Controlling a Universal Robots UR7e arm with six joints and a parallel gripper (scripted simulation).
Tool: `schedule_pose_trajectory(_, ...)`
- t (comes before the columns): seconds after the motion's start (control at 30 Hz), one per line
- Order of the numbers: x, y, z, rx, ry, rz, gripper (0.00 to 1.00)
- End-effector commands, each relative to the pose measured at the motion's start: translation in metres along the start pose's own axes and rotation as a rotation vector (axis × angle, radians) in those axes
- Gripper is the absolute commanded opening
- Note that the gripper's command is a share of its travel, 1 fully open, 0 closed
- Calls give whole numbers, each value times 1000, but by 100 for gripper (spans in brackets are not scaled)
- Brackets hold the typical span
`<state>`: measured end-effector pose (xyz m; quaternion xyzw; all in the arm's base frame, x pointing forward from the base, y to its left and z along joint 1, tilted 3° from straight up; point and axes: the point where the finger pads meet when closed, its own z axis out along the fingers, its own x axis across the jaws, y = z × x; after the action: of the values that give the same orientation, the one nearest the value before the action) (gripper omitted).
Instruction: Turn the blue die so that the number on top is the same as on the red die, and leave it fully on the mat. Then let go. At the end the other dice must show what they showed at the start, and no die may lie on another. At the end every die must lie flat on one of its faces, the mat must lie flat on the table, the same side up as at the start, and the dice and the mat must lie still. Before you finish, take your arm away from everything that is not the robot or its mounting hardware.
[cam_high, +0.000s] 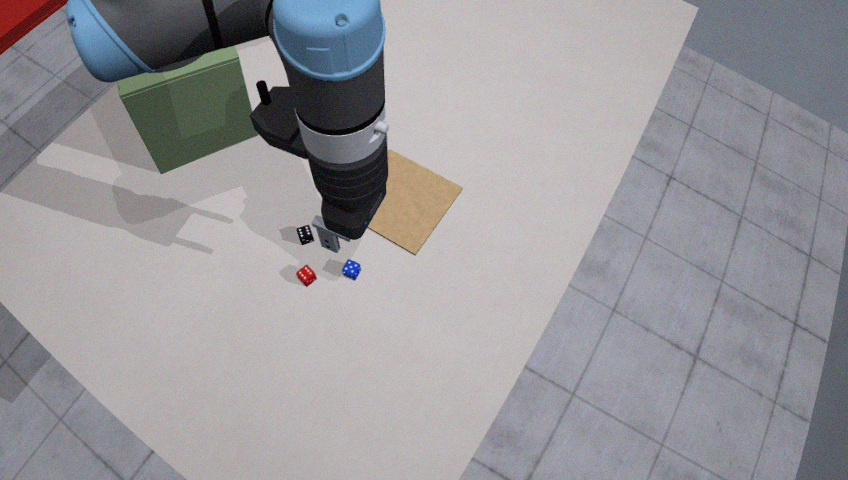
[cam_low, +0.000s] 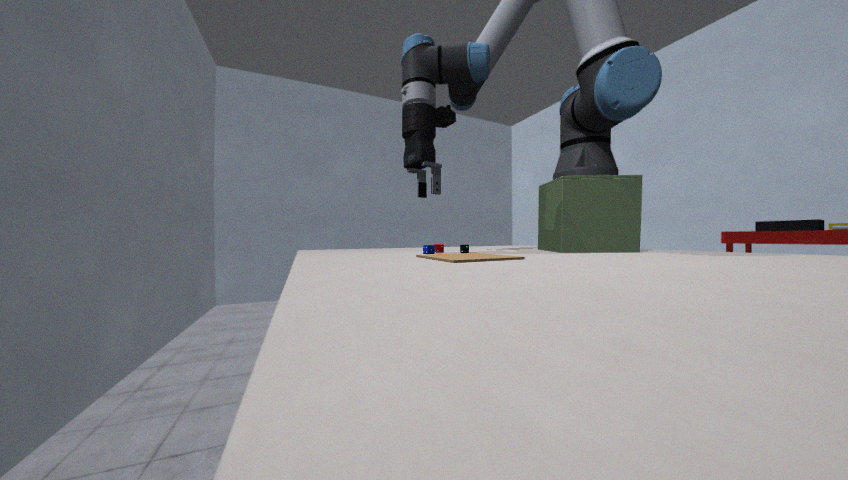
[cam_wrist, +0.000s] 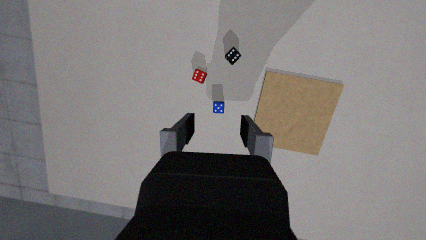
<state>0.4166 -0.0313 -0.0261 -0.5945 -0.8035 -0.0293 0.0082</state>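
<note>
The blue die (cam_high: 351, 269) lies on the table, off the tan mat (cam_high: 414, 201), with five pips up in the wrist view (cam_wrist: 218, 107). The red die (cam_high: 306, 274) lies to its left and shows six pips up in the wrist view (cam_wrist: 199, 76). The black die (cam_high: 305, 234) lies behind them and also shows in the wrist view (cam_wrist: 233, 55). My gripper (cam_wrist: 217, 123) (cam_low: 429, 186) is open and empty, high above the table, roughly over the blue die. In the exterior view the blue die (cam_low: 427, 249), the red die (cam_low: 439, 248) and the mat (cam_low: 470, 256) sit at the table's far end.
The green pedestal (cam_high: 187, 107) carrying the arm's base stands at the back left of the table. A red bench (cam_low: 785, 236) with a black object stands off to the right, away from the table. The mat lies flat to the right of the dice.
</note>
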Motion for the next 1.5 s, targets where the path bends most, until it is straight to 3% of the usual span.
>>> schedule_pose_trajectory(0.0, 0, 0, 0, -1, -1, 3, 100)
schedule_pose_trajectory(0.43, 1, 0, 1, -1, -1, 59, 100)
schedule_pose_trajectory(0.93, 6, -3, 5, -1, -1, 275, 100)
schedule_pose_trajectory(1.47, 15, -4, 14, -1, 0, 744, 100)
